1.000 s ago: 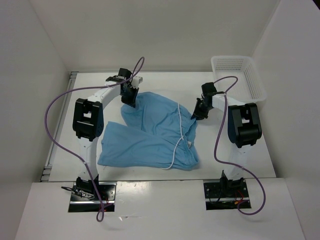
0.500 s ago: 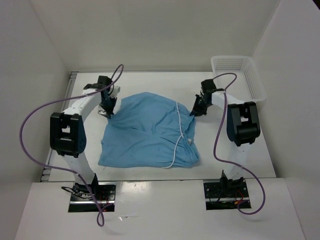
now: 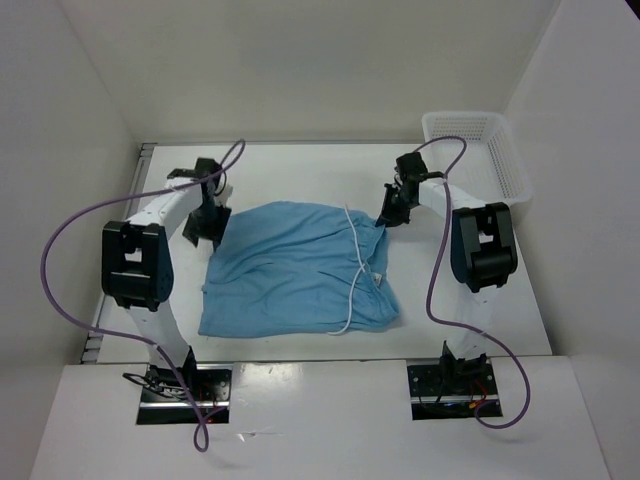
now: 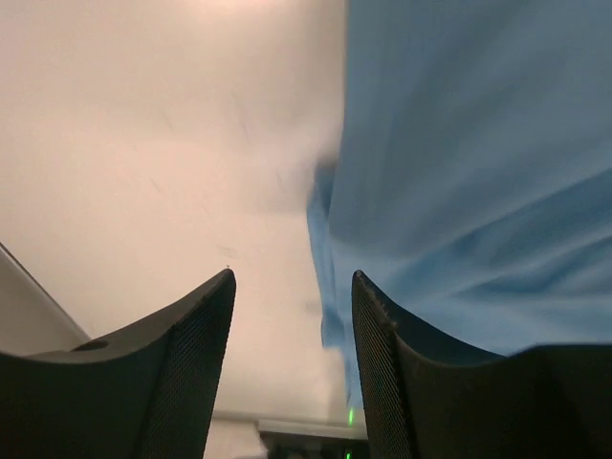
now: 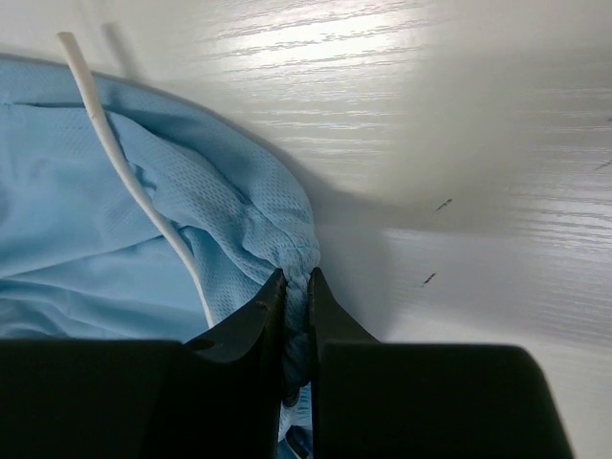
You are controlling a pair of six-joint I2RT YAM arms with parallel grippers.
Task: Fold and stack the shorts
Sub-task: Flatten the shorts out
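A white table (image 3: pixel 300 170) holds light blue shorts (image 3: pixel 285 275) spread flat between the two claws. Their long axis runs claw to claw, with leg hems toward the left claw and the gathered waistband toward the right. The right gripper (image 5: pixel 295 279) is nearly closed, pinching bunched waistband fabric. The left gripper (image 4: pixel 292 287) stands open above the hem edge, gripping nothing; the blur hides any contact. A white drawstring (image 5: pixel 134 182) trails just left of the right fingertips.

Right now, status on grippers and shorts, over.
Left gripper open beside the shorts. Right gripper shut on their far corner. Basket sits apart, far right.
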